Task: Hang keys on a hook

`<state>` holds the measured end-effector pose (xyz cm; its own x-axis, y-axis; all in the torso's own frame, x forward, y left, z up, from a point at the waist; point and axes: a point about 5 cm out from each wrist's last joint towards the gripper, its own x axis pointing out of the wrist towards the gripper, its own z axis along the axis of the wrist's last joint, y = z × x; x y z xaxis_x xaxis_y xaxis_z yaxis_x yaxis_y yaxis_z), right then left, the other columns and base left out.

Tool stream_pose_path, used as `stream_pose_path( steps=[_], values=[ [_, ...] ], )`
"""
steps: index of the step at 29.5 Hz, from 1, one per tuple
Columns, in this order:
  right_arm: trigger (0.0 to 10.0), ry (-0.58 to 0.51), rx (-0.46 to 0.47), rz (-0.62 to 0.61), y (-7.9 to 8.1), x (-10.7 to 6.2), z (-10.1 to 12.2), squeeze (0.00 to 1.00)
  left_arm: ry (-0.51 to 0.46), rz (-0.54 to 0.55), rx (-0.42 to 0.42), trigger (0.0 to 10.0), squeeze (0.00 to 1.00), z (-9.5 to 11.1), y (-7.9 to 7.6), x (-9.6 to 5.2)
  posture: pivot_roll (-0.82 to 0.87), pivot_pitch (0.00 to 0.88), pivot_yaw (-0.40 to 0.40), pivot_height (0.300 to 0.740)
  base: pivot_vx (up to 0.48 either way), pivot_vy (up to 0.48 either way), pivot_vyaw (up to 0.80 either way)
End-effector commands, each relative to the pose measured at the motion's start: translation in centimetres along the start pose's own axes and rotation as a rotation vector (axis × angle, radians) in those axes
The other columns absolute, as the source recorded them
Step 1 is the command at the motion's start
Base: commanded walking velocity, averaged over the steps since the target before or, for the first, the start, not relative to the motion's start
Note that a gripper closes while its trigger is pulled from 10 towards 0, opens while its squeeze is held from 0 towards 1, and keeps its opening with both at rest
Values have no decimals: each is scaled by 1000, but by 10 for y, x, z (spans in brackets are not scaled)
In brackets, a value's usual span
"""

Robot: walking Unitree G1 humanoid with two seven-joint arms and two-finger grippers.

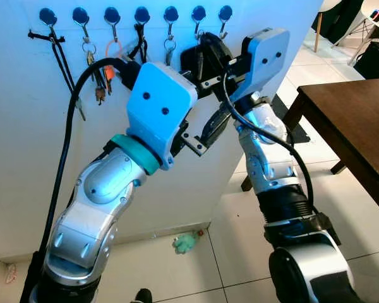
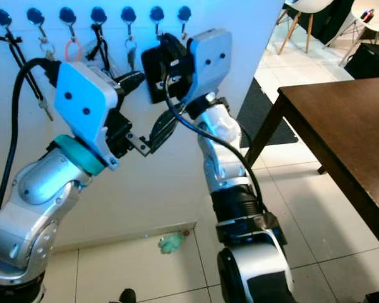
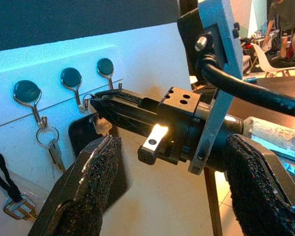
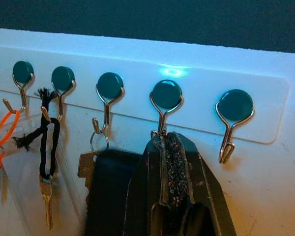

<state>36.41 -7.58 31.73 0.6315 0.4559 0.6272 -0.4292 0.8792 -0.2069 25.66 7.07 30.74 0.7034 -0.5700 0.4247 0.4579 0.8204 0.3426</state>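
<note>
Pressing right gripper (image 4: 172, 147), fingers closed, against hook (image 4: 165, 105); end hook (image 4: 233, 118) vacant.

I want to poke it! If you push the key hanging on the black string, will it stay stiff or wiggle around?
It would probably wiggle. The key dangles from a black string loop draped over a hook, and the string looks soft and frayed, so it likely swings like a pendulum. The key looks small, thin metal, so probably light and stiff itself.
</note>
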Motion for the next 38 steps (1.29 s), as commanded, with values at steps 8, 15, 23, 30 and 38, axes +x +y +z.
stream_pose_path(
  steps=[8, 15, 23, 30, 38],
  values=[
    [10000, -52, 6, 23, 7, -6, 6, 0, 17, -17, -17, 10000, 0, -3, -4, -1, -100, 120, 14, 740, 0, 0, 0],
    [10000, -43, -22, 50, 5, 0, 4, 0, 13, -17, -18, 10000, 0, -3, -4, 1, -105, 112, 18, 740, 0, 0, 0],
    [10000, 30, -45, 62, 8, 3, -8, 0, 14, -13, -14, 10000, 0, -2, -3, 0, -100, 110, 16, 740, 0, 0, 0],
    [10000, 83, -45, 62, 7, 4, -15, 0, 12, -9, -12, 10000, 0, -2, -3, 0, -94, 104, 16, 740, 0, 0, 0],
    [10000, 108, -62, 83, 11, -4, -24, 0, 11, -11, -12, 10000, 0, -2, -3, 0, -95, 105, 18, 740, 0, 0, 0]
  ],
)
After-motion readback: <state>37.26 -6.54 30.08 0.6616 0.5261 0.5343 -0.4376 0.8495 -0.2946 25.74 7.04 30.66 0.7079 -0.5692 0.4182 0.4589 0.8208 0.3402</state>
